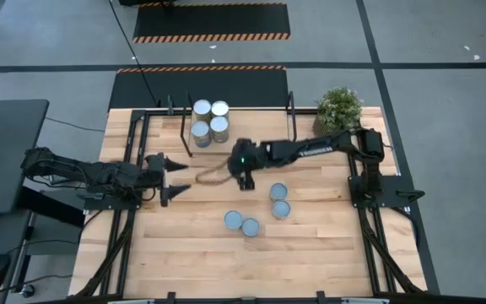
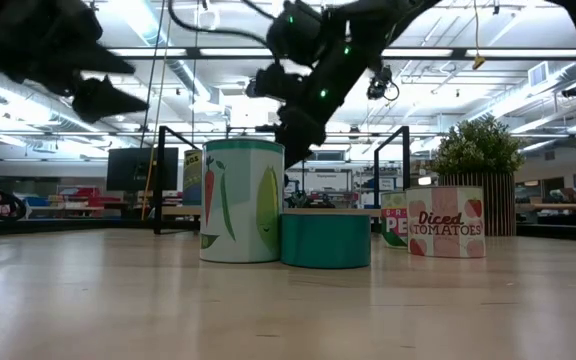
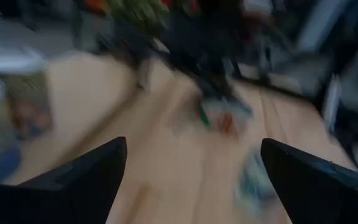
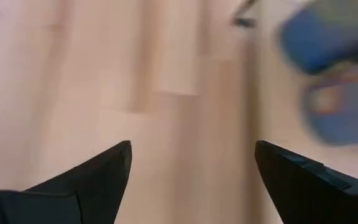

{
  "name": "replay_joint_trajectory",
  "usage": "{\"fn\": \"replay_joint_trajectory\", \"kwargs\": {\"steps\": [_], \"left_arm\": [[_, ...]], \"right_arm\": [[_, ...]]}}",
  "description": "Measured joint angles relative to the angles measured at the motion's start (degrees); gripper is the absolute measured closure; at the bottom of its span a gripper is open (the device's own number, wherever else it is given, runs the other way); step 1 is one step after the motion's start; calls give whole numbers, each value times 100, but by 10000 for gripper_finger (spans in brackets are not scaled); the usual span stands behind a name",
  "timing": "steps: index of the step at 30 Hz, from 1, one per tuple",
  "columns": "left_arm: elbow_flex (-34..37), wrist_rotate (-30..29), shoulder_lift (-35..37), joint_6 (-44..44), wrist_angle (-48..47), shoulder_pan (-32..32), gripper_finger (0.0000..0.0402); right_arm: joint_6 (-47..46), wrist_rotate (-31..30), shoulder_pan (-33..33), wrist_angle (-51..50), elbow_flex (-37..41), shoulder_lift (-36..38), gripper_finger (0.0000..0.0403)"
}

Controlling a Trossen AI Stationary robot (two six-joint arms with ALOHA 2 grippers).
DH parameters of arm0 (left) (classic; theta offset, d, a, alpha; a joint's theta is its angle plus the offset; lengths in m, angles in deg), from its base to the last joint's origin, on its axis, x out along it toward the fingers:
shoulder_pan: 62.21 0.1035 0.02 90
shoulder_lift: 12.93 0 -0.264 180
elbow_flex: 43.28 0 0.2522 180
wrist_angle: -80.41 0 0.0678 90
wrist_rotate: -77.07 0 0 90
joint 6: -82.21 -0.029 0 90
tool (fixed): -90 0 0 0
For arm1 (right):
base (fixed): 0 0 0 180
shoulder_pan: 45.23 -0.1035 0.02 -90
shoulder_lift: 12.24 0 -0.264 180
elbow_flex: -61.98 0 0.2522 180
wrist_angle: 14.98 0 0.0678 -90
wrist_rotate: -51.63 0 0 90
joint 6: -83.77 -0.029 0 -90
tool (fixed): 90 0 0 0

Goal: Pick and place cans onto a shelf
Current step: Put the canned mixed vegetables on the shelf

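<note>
Shelf: we see a light wooden board framed by thin black uprights at the 12 o'clock edge of the tabletop in the high view.
Cans on the shelf: four stand in a tight square at the shelf's left part, round pale tops up, touching or nearly touching one another.
Cans on the table: four more lie toward 5 o'clock of the table's middle, in two pairs. One pair sits at about 6 o'clock, the other just to its right and farther back.
Low view: we read a tall can with painted vegetables, a short teal can just beside it, and a "Diced Tomatoes" can at 3 o'clock of them.
Right gripper: it hangs above bare wood between the shelf and the loose cans. In its wrist view we see both fingers well apart with nothing between them.
Left gripper: it hovers at 9 o'clock of the table's middle, fingers spread wide, empty.
Potted plant: it stands at the 1 o'clock corner.
</note>
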Motion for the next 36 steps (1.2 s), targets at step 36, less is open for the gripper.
{"fn": "replay_joint_trajectory", "kwargs": {"steps": [36], "left_arm": [[-1, -597, -255, -1644, 659, -24, 26]], "right_arm": [[-3114, -1827, -2414, 62, -659, -244, 31]]}}
